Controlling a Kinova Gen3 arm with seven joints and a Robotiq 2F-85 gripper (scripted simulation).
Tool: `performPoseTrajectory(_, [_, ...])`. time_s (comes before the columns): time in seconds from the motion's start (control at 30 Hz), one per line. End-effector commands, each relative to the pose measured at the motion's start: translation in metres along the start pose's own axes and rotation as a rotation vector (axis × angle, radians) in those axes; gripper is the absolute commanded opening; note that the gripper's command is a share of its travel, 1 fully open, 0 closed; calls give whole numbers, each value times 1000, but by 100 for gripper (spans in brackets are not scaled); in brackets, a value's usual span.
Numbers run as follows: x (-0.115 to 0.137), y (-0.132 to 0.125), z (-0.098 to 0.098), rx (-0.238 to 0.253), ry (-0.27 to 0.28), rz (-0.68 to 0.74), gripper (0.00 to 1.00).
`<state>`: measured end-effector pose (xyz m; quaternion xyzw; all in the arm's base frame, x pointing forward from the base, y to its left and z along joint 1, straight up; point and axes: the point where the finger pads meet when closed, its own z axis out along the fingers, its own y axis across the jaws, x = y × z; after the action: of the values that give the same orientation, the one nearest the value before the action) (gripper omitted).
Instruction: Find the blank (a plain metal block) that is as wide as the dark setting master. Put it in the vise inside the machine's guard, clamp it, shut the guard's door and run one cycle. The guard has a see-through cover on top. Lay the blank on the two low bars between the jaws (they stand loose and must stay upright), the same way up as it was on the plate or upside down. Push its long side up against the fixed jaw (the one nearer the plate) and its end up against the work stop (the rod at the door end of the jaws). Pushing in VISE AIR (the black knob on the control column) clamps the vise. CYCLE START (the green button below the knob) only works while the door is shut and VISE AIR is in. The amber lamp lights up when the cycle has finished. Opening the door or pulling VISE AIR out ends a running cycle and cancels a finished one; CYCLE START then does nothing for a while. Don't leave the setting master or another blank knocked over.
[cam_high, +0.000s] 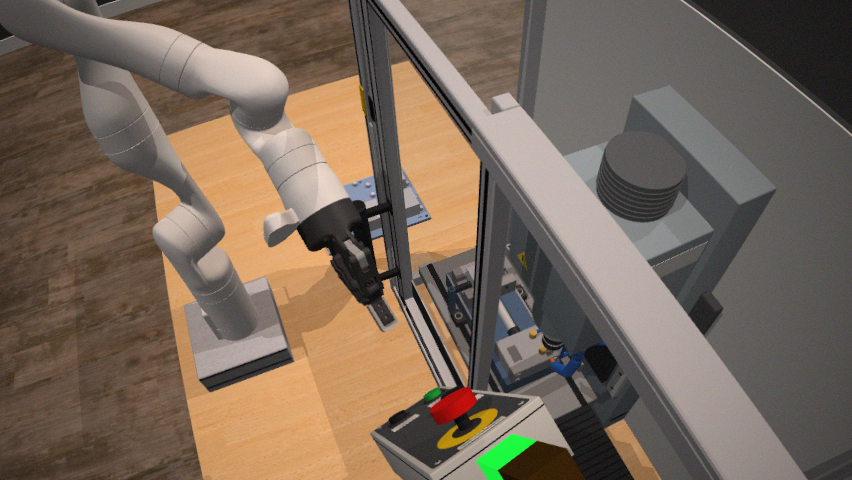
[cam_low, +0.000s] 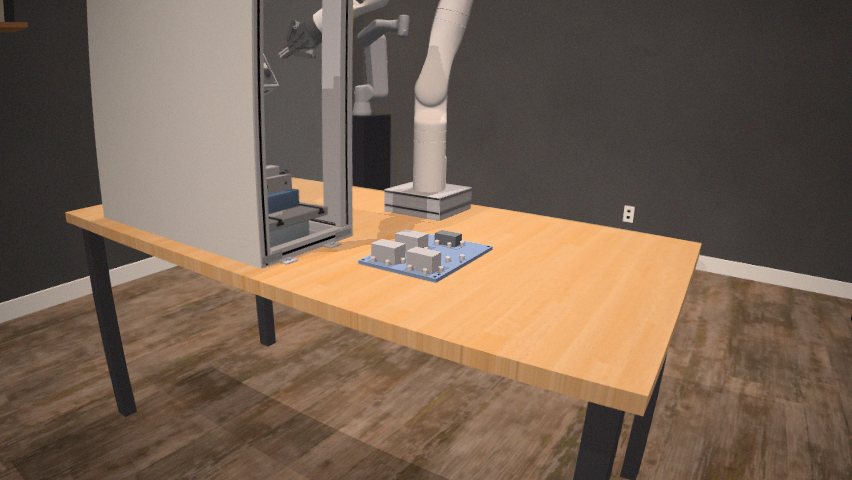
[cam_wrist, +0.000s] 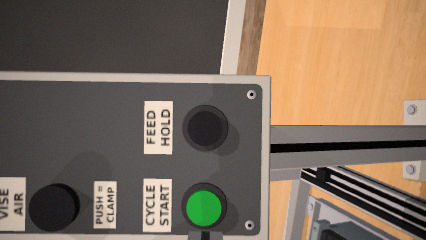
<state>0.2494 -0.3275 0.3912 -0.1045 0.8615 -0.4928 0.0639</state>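
Observation:
My gripper is shut with nothing in it, above the control column; its tip shows just below the green CYCLE START button in the wrist view. The black VISE AIR knob is at the left; how far in it is, I cannot tell. Three pale blanks and the dark setting master stand upright on the blue plate. The vise is partly hidden by the guard; I cannot tell what lies between its jaws. The door's shut state is unclear.
The red stop button stands up from the control column beside CYCLE START. The black FEED HOLD button is near it. A lamp section glows green; the brown-amber section is dark. Guard posts rise beside the arm.

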Motion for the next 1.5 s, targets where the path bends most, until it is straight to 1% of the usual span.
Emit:
performPoseTrajectory(0.0, [-1, -2, -3, 5, -1, -3, 10])
performPoseTrajectory(0.17, [-1, -2, -3, 5, -1, -3, 10])
performPoseTrajectory(0.33, [-11, -53, -30, 232, 18, 14, 10])
performPoseTrajectory(0.73, [-11, -53, -30, 232, 18, 14, 10])
performPoseTrajectory(0.77, [-16, -63, -37, 272, 14, 16, 10])
performPoseTrajectory(0.9, [-23, -104, -60, 448, 36, 27, 10])
performPoseTrajectory(1.3, [-23, -104, -60, 448, 36, 27, 10])
performPoseTrajectory(1.47, [-33, -156, -89, 448, 36, 27, 10])
